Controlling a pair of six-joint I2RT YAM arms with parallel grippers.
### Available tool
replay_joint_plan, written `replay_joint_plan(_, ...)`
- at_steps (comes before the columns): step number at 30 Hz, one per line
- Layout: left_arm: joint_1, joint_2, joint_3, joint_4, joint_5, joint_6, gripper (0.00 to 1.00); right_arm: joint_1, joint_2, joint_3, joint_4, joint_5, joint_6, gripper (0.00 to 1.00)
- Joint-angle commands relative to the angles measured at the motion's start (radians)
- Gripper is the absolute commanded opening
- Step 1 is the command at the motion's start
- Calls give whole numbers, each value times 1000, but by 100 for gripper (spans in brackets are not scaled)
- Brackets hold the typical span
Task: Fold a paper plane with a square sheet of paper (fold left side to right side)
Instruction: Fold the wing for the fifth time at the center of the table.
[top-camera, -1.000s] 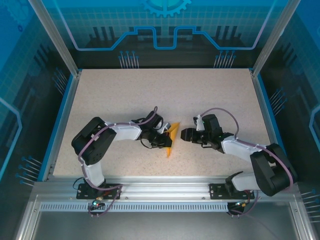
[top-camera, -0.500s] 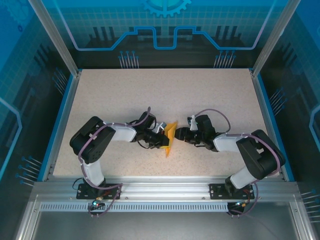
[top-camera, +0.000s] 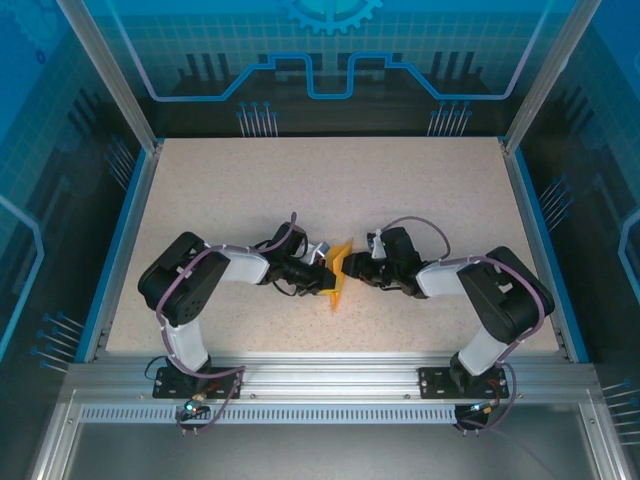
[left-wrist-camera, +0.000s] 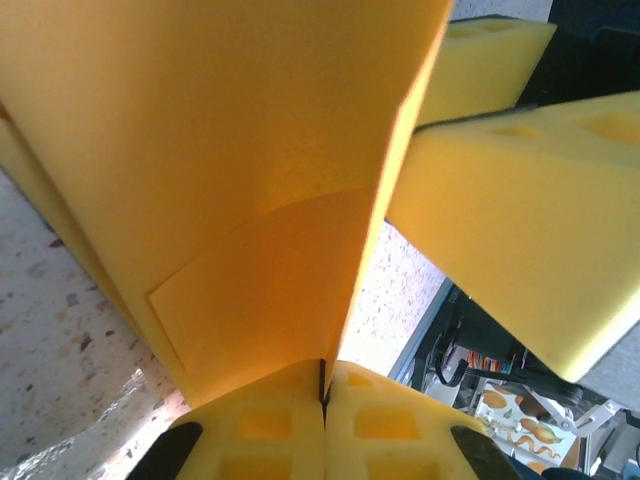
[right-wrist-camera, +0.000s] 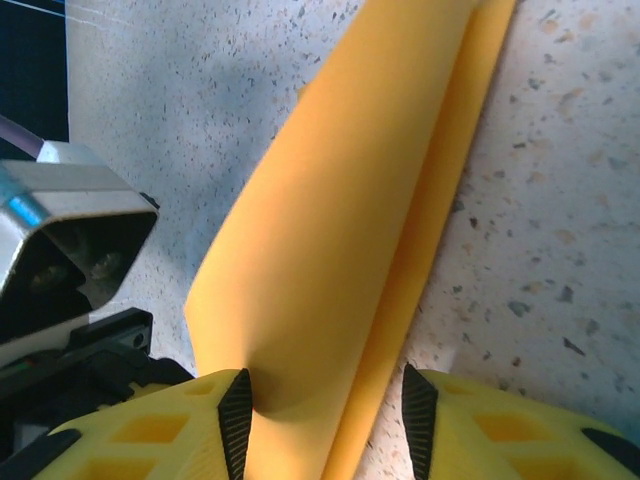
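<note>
Left gripper (left-wrist-camera: 323, 388) clamps the orange paper (left-wrist-camera: 220, 150); right gripper (right-wrist-camera: 320, 405) straddles it, jaws apart.

The speckled beige table (top-camera: 400, 190) carries the orange paper plane (top-camera: 337, 290), apparently standing on edge.

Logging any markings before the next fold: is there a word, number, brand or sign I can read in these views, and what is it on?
No readable text anywhere.
Folded orange paper: plain, no print.
Rear blue panel: a gear graphic and circuit lines, no letters.
Patterned surface at the bottom right of the left wrist view: orange shapes, too blurred to read.
</note>
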Motion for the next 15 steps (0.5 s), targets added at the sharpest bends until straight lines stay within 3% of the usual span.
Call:
replay_joint_plan(1, 12, 20, -17, 32, 37, -6, 7, 17, 26, 36, -6, 11, 22, 46)
replay_joint_plan(15, 21, 43, -28, 57, 42, -19, 8, 35, 86, 102, -162, 51, 24, 42)
